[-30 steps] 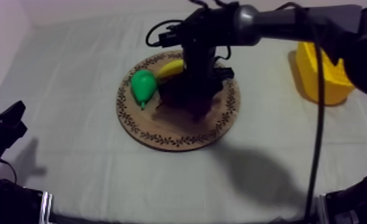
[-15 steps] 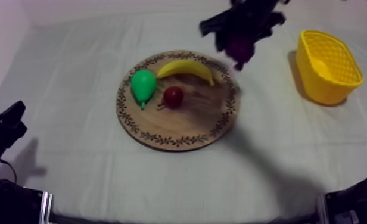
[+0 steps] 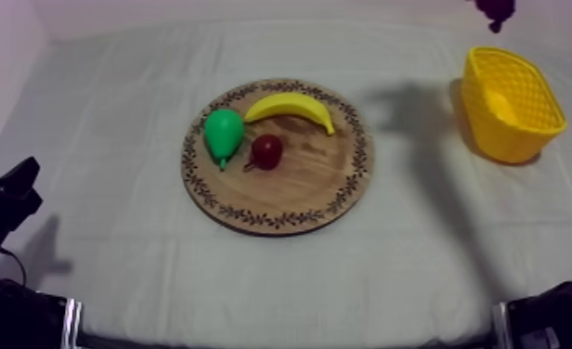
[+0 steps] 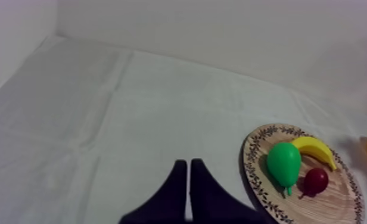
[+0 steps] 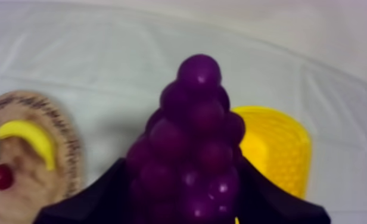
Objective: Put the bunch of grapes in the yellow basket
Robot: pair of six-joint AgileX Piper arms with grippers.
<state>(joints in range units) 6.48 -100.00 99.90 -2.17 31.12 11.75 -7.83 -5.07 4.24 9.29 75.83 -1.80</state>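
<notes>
**Grapes off the board, drop to come**
My right hand point(image 5: 183, 202) is clamped round the bunch of grapes point(image 5: 192, 143), aloft near the desk's far right corner, just beyond the yellow basket point(image 3: 483, 116). The wooden board point(image 3: 285, 200) is rid of it; lowering and release remain. My left hand point(image 4: 189, 179) rests closed, empty. No writing legible.

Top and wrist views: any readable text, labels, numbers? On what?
None readable.
The dark rim pattern on the round wooden board is ornament, not lettering.
The yellow latticed basket, purple bunch of grapes, yellow banana, green pear and small red fruit bear no marks.
</notes>
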